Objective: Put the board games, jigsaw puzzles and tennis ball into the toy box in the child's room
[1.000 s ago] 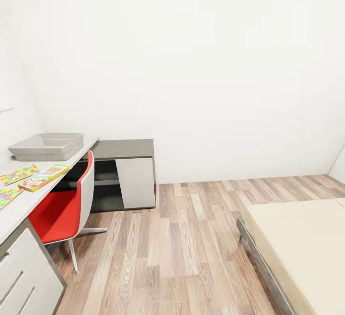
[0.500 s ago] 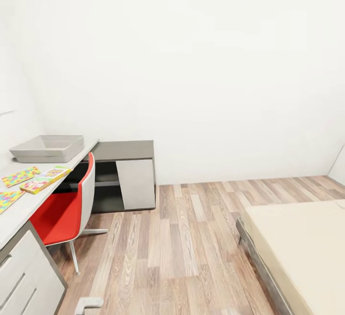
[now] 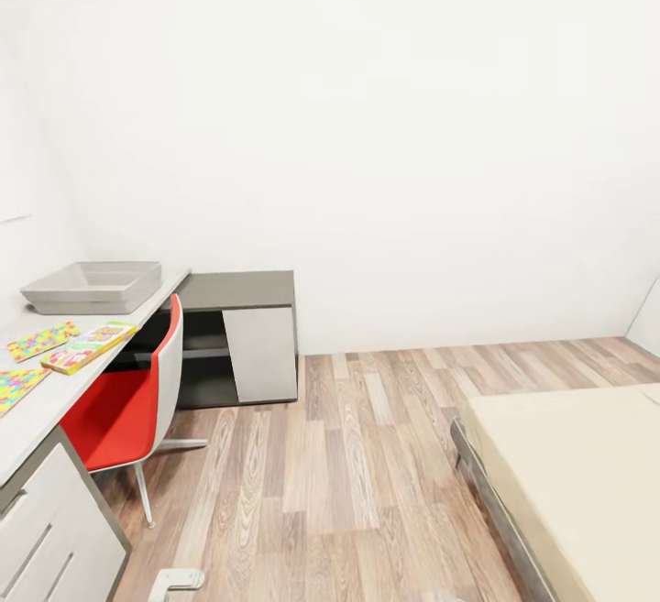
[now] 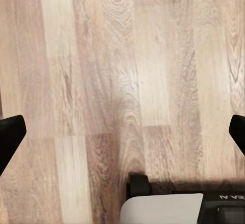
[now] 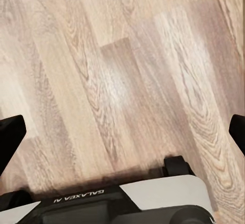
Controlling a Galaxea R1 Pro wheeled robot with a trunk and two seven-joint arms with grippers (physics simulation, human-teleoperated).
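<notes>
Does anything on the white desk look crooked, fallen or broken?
Nothing stands out. The light-grey toy box sits upright on the long white desk; two pastel mosaic puzzle slabs and a flat printed game box lie flat, loosely angled.

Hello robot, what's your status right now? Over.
Both grippers open, empty, over wood floor. Toy box on table, puzzles and one board game beside it. Red chair tucked at the table.

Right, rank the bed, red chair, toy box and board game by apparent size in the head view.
1. bed, cut off by the frame
2. red chair
3. toy box
4. board game
Distance from the camera differs, so true sizes may differ.
</notes>
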